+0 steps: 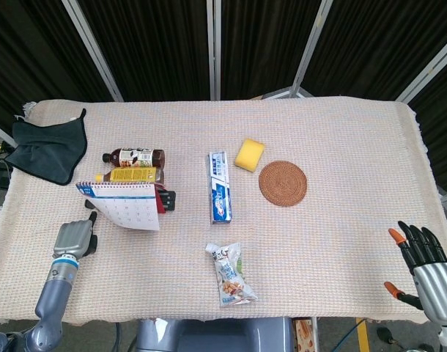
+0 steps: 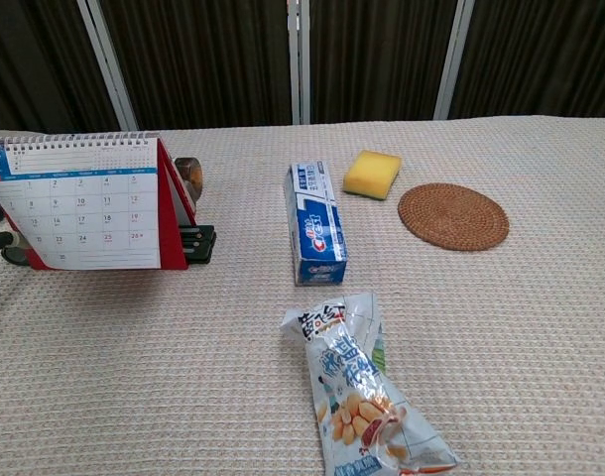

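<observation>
Here, a cloth-covered surface (image 1: pixel 341 125) is seen from above. The left robot hand (image 1: pixel 75 238) sits at the near left, one finger stretched up and right to the lower left corner of a desk calendar (image 1: pixel 124 205); whether it touches cannot be told. Its other fingers look curled in, gripping nothing. The calendar stands just up and right of that robot hand, its long axis running left to right, its near face tilted. Two bottles (image 1: pixel 134 166) lie just behind it. The right robot hand (image 1: pixel 426 268) hovers at the near right edge, fingers spread and empty, well apart from the calendar. A toothpaste box (image 1: pixel 220 187), sponge (image 1: pixel 249 155), round coaster (image 1: pixel 283 183) and snack bag (image 1: pixel 231 274) lie mid-surface.
</observation>
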